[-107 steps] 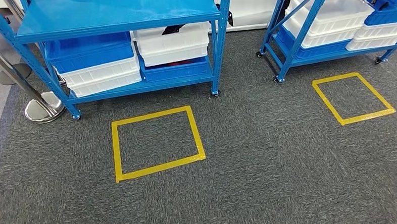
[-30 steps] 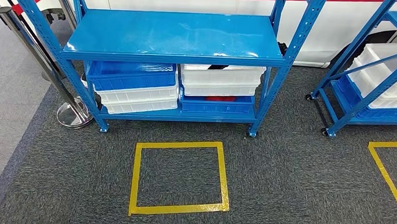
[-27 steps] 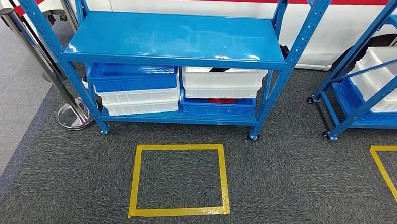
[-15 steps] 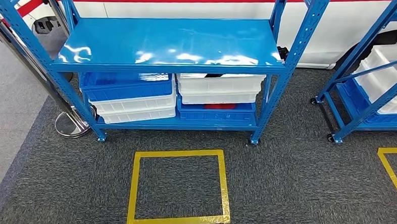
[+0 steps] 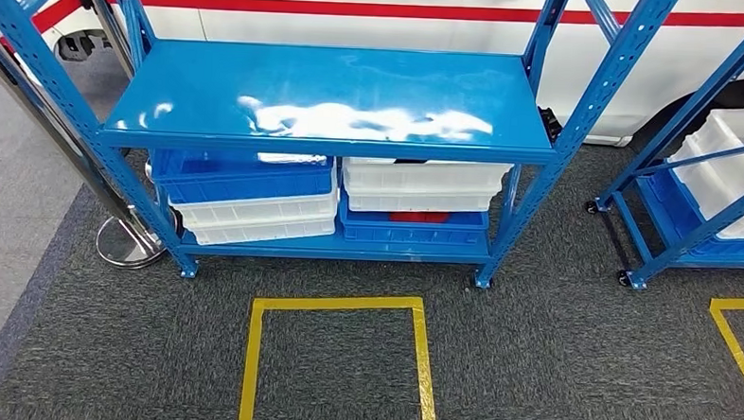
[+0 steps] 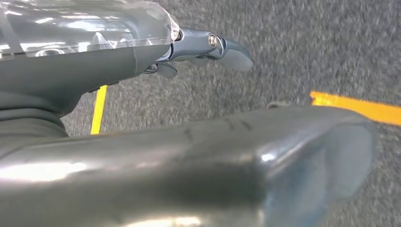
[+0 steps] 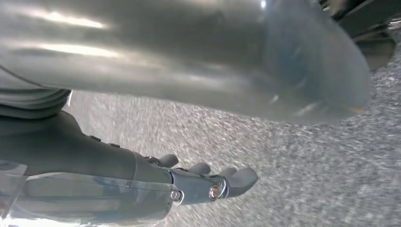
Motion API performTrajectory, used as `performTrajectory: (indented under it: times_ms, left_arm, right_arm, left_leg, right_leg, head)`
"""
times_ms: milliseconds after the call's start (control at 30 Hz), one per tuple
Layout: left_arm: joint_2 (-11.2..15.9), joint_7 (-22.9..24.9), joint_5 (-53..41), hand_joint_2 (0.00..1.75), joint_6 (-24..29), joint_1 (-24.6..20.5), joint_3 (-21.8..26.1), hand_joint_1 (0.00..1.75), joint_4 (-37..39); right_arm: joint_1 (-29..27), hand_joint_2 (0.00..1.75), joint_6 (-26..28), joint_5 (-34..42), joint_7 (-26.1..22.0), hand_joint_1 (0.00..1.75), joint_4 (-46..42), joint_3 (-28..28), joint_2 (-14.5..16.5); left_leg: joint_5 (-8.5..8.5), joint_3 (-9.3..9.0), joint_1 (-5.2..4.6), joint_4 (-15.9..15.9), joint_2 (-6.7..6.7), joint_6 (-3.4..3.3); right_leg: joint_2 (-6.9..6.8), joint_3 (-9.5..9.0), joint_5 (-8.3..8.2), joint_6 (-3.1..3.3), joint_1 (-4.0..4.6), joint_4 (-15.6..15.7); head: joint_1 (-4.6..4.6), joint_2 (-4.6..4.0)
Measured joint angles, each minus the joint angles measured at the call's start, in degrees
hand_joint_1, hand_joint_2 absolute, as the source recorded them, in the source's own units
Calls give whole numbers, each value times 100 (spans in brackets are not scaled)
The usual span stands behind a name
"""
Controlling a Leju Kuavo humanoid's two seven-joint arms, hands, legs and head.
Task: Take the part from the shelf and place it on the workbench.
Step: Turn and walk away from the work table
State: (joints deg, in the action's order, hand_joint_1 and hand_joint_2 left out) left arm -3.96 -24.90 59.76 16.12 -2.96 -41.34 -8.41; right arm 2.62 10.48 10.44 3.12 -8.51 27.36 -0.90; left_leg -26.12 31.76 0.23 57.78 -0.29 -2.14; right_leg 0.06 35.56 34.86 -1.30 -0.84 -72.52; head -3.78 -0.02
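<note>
Dark grey carpet [image 5: 551, 369] runs across the whole floor, with a yellow tape square [image 5: 338, 365] marked on it nearest the robot. Both arms hang low over the carpet. The left hand [image 6: 203, 47], seen from its wrist, holds nothing; its fingers look extended and apart from the thick grey thumb. The right hand [image 7: 208, 182] likewise carries nothing, fingers lying roughly straight and clear of the thumb.

Just beyond the tape square stands the blue steel shelf rack on castors [image 5: 330, 104]. Its upper deck is bare and glossy. On the lower deck, left side, a blue plastic crate [image 5: 242, 174] sits on two stacked white crates [image 5: 259, 219]; right side, two stacked white plastic crates sit on a lower blue crate [image 5: 413, 226]. Something dark shows at the rim of the upper white plastic crate and something red in the lower blue crate; which is the part I cannot tell from here.

Left of the rack is a chrome barrier post with round base [image 5: 130, 242]. Right of it, a second blue rack [image 5: 700, 205] with white bins. Behind the rack, a white vehicle body with a red stripe [image 5: 358, 6].

Judgement: approach phase, no reach begun. To do it well, stand square inside the tape mark, then go in under the upper deck low enough to clear its front edge.
</note>
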Motion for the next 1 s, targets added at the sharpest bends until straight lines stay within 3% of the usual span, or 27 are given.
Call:
performTrajectory:
  times_ms: [33, 67, 100, 167, 233, 367, 433, 500, 533, 567, 600, 667, 733, 867, 933, 1000]
  left_arm:
    - [0, -2, -7, 0, -4, 5, -2, 0, 0]
    - [0, -5, -15, 0, -9, 13, -4, 0, 0]
    - [0, -8, -26, 0, -15, 22, -7, 0, 0]
    - [0, -13, -43, 0, -32, 33, -11, 0, 0]
    - [1, -17, -56, 0, -51, 29, -15, 0, 0]
    - [8, -21, -67, 0, -67, 12, -20, 0, 0]
    - [15, -17, -68, 0, -67, 0, -21, 0, 0]
    - [16, -9, -65, 0, -67, -2, -22, 0, 0]
    - [16, -4, -63, 0, -67, 3, -23, 0, 0]
    - [16, 1, -62, 0, -65, 13, -23, 0, 0]
    - [17, 6, -61, 0, -62, 25, -23, 0, 0]
    - [27, 10, -56, 0, -54, 50, -23, 0, 1]
    - [40, 15, -47, 0, -43, 64, -23, 0, 2]
    - [42, 22, -42, 0, -26, 69, -25, 0, 2]
    - [42, 31, -42, 0, -17, 63, -27, 0, 2]
    - [45, 54, -43, 0, -13, 54, -33, 0, 2]
  right_arm:
    - [-2, 0, -1, 6, 0, 0, 0, -2, -1]
    - [-10, 0, -1, 14, 1, 0, 0, -4, -1]
    - [-21, 0, -1, 23, 1, 0, 1, -9, -2]
    - [-55, 0, 0, 40, -5, 0, 3, -28, -6]
    - [-70, 0, 1, 61, -21, 0, 4, -54, -9]
    - [-68, 0, 5, 84, -55, 0, -1, -80, 2]
    - [-66, 0, 8, 86, -75, 0, -2, -82, 11]
    - [-66, 0, 9, 86, -86, 0, -2, -83, 11]
    - [-68, 0, 9, 86, -89, 0, -2, -83, 11]
    - [-72, 0, 6, 86, -91, 0, -2, -83, 11]
    - [-77, 0, 3, 86, -90, 0, -2, -83, 12]
    - [-89, 0, -2, 86, -89, 0, -1, -83, 18]
    - [-86, 0, -7, 86, -90, 0, 3, -83, 27]
    - [-58, 0, -11, 87, -76, 0, 5, -83, 28]
    - [-53, 0, 2, 90, -56, 0, 5, -83, 27]
    - [-51, 0, 20, 93, -19, 0, 4, -83, 28]
  left_leg:
    - [-48, -49, -5, 0, -7, -5]
    - [-97, -112, -8, 0, -16, -3]
    - [-152, -188, -9, 0, -26, 6]
    - [-271, -340, -16, 11, -37, 45]
    - [-391, -423, -33, 12, -44, 114]
    - [-477, -512, -39, 215, -33, 235]
    - [-684, -261, -16, 706, -16, 281]
    - [-977, 210, 11, 1403, -12, 333]
    - [-1044, 403, 23, 1619, -12, 350]
    - [-996, 511, 30, 1650, -11, 357]
    - [-820, 525, 35, 1473, -10, 352]
    - [-274, 389, 30, 780, -2, 307]
    - [-39, 281, -4, 307, 15, 242]
    - [-22, 120, -2, 118, 4, 85]
    - [-48, -12, 13, 53, -2, 22]
    - [-105, -77, -1, 37, -2, -16]
  right_leg:
    - [0, 160, 108, -15, -1, -127]
    - [-1, 234, 110, -21, -1, -88]
    - [-1, 222, -30, -22, 0, 125]
    - [-1, 71, -574, 14, 10, 802]
    - [-2, -42, -869, 87, 37, 1210]
    - [5, -225, -854, 235, 18, 1321]
    - [-6, -328, -796, 291, 7, 1346]
    - [-4, -383, -724, 309, 8, 1347]
    - [0, -421, -684, 308, 10, 1347]
    - [4, -473, -639, 301, 9, 1347]
    - [8, -541, -587, 291, 9, 1347]
    - [10, -694, -477, 258, 8, 1348]
    - [15, -785, -391, 197, 12, 1365]
    - [7, -873, -357, 55, 22, 1255]
    - [1, -641, -224, 17, 11, 810]
    - [-1, -180, 40, -10, 3, 145]
  head:
    - [0, 0]
    - [0, 0]
    - [0, 0]
    - [0, 0]
    - [1, 0]
    - [-1, 0]
    - [-1, 0]
    - [-2, 0]
    - [-2, 0]
    - [-2, 0]
    - [-2, 0]
    - [-2, 0]
    - [-1, 0]
    - [1, 0]
    - [2, 0]
    - [2, 0]
